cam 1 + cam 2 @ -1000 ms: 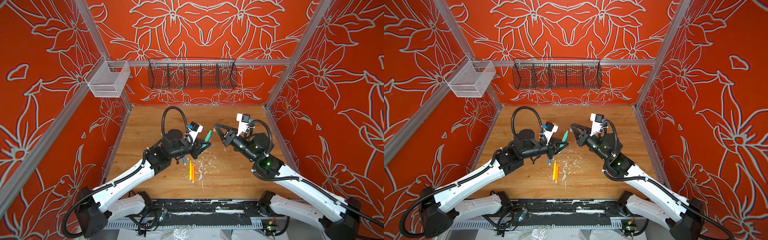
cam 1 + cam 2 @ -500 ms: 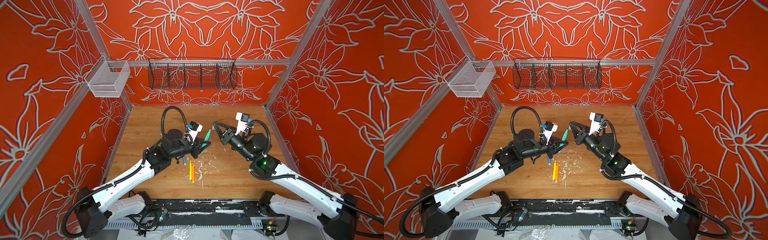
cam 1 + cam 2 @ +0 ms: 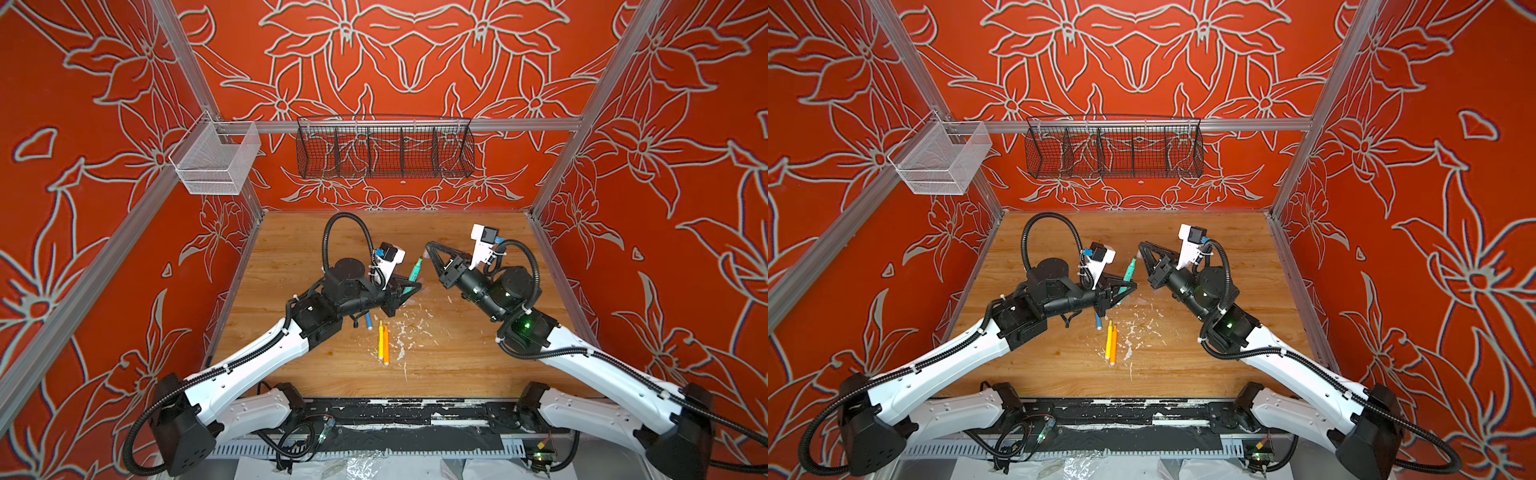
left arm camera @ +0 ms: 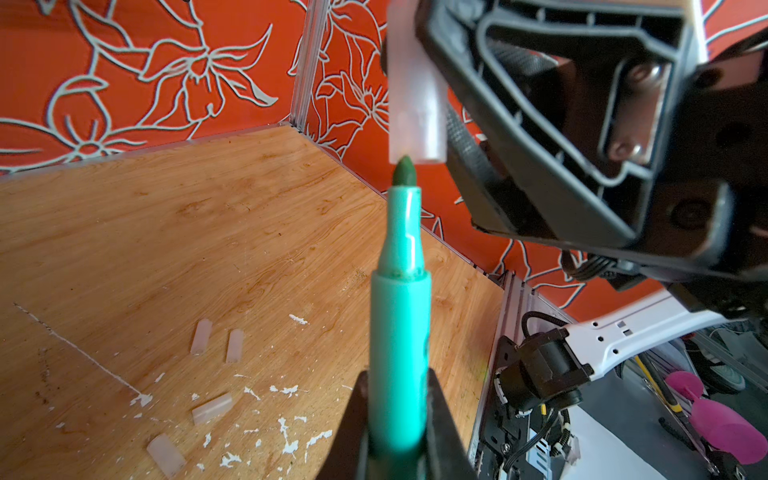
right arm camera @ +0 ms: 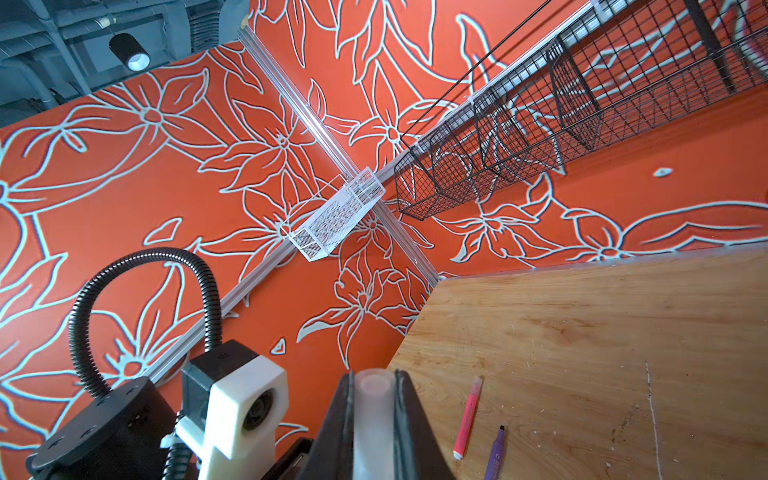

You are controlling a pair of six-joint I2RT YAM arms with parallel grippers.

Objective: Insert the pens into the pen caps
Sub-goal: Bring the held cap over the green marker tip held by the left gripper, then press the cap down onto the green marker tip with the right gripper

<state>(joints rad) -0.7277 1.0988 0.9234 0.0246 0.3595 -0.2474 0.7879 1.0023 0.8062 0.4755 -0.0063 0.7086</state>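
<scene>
Our left fingers (image 4: 351, 424) are clamped low on the barrel of the green pen (image 4: 399, 324), so most of its length sticks out free above the table (image 3: 457, 353). We judge it light, stiff and smooth, and a grip this far back may let it pivot under an end push. Its nib meets the mouth of the cap (image 4: 415, 95), seemingly nearer one rim than the middle. The right fingers (image 5: 334, 432) are shut on that cap across its sides, leaving the open end clear. Being thin translucent plastic, it should be light and slippery, and it could squash or slide back if pressed hard.

On the table below lie the blue pen (image 3: 368, 321), yellow pen (image 3: 380, 340) and orange pen (image 3: 386, 345), with spare caps (image 4: 200, 342) among white flecks. The pink pen (image 5: 467, 419) and purple pen (image 5: 496, 453) show only in the right wrist view. The join is in mid-air, well apart from the walls, with open room on every side.
</scene>
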